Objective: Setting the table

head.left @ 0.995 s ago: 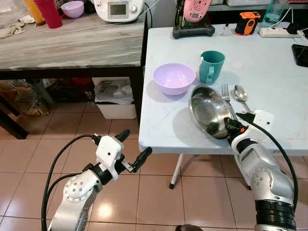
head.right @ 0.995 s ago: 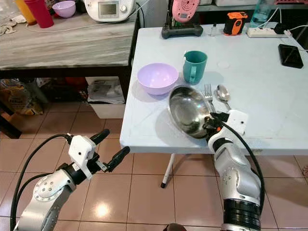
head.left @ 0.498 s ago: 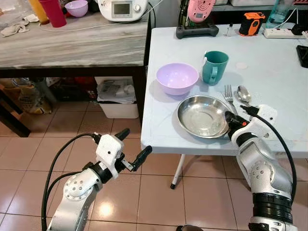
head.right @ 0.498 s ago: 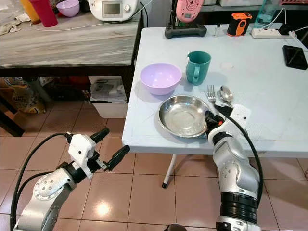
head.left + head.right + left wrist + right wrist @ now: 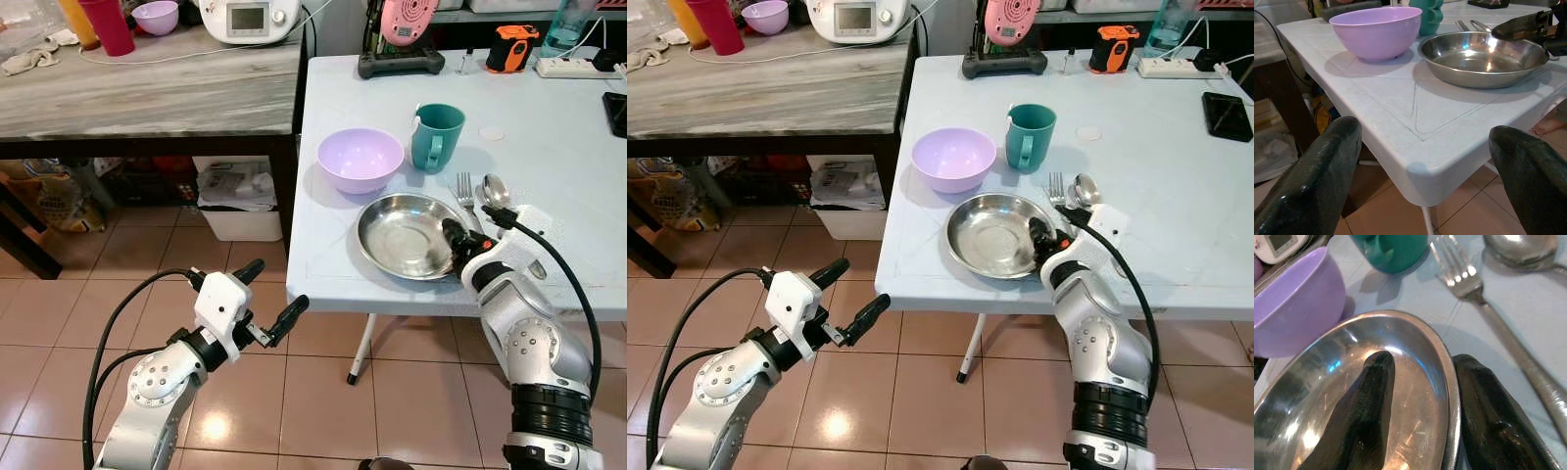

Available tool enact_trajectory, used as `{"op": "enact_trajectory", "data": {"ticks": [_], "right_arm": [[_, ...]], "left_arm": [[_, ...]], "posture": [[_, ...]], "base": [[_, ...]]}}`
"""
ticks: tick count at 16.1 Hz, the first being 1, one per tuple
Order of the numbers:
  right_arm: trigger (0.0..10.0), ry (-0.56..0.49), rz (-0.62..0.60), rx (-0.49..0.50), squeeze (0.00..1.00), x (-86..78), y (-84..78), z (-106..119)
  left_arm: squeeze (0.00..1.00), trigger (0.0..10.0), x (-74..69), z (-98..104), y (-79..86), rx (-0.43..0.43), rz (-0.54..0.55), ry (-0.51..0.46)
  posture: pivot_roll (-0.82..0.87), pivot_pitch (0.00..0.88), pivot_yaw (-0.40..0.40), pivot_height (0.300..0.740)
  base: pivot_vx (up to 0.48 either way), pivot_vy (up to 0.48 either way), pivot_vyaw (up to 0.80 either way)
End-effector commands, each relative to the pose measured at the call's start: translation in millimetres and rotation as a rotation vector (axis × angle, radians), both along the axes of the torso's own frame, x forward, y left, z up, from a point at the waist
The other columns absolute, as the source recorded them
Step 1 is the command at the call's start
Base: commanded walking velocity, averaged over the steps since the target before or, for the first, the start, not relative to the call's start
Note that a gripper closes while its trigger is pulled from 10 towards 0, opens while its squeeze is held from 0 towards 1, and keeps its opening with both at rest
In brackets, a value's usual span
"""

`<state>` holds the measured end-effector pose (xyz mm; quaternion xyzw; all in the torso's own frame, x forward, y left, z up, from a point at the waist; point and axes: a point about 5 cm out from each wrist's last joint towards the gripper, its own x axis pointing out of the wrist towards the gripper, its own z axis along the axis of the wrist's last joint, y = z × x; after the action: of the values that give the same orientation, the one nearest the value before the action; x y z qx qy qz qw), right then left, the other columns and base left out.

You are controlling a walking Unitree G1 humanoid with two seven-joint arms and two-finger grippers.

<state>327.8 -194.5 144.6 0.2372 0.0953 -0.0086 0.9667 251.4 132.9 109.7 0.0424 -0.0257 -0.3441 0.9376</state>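
A shallow round stainless-steel plate (image 5: 409, 235) lies flat on the pale blue-white tabletop (image 5: 558, 166), close to its front edge. The right tool (image 5: 460, 238) straddles the plate's right rim, one black finger (image 5: 1359, 416) lying inside the dish and the other (image 5: 1493, 416) outside, on the tabletop side.

Taking the plate as the landmark: just behind it to the left stands a lilac plastic bowl (image 5: 360, 159), near but apart from the rim. Behind it to the right is a teal plastic mug (image 5: 434, 136) with its handle turned toward the bowl. Just beside the plate's right rear edge lie a steel fork (image 5: 462, 188) and a steel spoon (image 5: 494, 190), side by side, right behind the right tool's wrist. Farther back sit a pink device on a black base (image 5: 397, 39), an orange and black gadget (image 5: 513, 45), a white power strip (image 5: 578, 66) and a dark phone (image 5: 615, 110) at the right edge.

Left of the plate, beyond the table's edge, a grey wooden counter (image 5: 147, 93) carries a white appliance (image 5: 249, 18), a red cup (image 5: 108, 24) and a small lilac bowl (image 5: 156, 16).

The left tool (image 5: 268, 299) hangs over the tiled floor (image 5: 294, 392), below and left of the plate, fingers spread, holding nothing.
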Motion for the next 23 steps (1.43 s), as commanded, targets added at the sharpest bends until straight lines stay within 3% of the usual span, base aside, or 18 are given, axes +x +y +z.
{"op": "enact_trajectory", "data": {"ticks": [1, 4, 5, 6, 8, 23], "right_arm": [[10.0, 0.019, 0.045, -0.007, 0.0, 0.1, 5.6, -0.1], [10.0, 0.067, 0.117, -0.01, 0.0, -0.5, 9.1, -5.9], [7.3, 0.075, 0.131, -0.004, 0.0, 0.0, 8.2, -6.1], [1.7, 0.082, 0.14, -0.001, 0.0, 0.1, 8.1, -6.4], [0.0, 0.092, 0.155, 0.011, 0.0, 0.2, 8.1, -6.5], [0.0, 0.106, 0.108, 0.042, 0.0, -1.7, 4.1, -11.3]], "left_arm": [[0.0, 10.0, -0.8, 0.4, 2.8, 0.03, 0.0, -0.001], [0.0, 10.0, -1.0, -0.6, 3.1, 0.033, -0.003, 0.003], [0.0, 10.0, -0.9, -1.2, 3.6, 0.035, -0.003, 0.005], [0.0, 10.0, -1.0, -1.5, 3.8, 0.035, -0.003, 0.007], [0.0, 10.0, -1.2, -2.5, 4.5, 0.038, -0.004, 0.011], [0.0, 10.0, -1.7, -1.6, 2.3, 0.022, -0.048, 0.012]], "posture": [[-0.2, 0.128, 0.053, 0.74], [-0.2, 0.127, 0.053, 0.74], [-0.19, 0.128, 0.052, 0.74], [-0.19, 0.126, 0.053, 0.74], [-0.19, 0.128, 0.052, 0.74], [-0.2, 0.125, 0.053, 0.74]], "base": [[0.0, 0.0, 0.0], [0.0, 0.0, 0.0], [0.0, 0.0, 0.0], [0.0, 0.0, 0.0], [0.0, 0.0, 0.0], [0.0, 0.0, 0.0]]}}
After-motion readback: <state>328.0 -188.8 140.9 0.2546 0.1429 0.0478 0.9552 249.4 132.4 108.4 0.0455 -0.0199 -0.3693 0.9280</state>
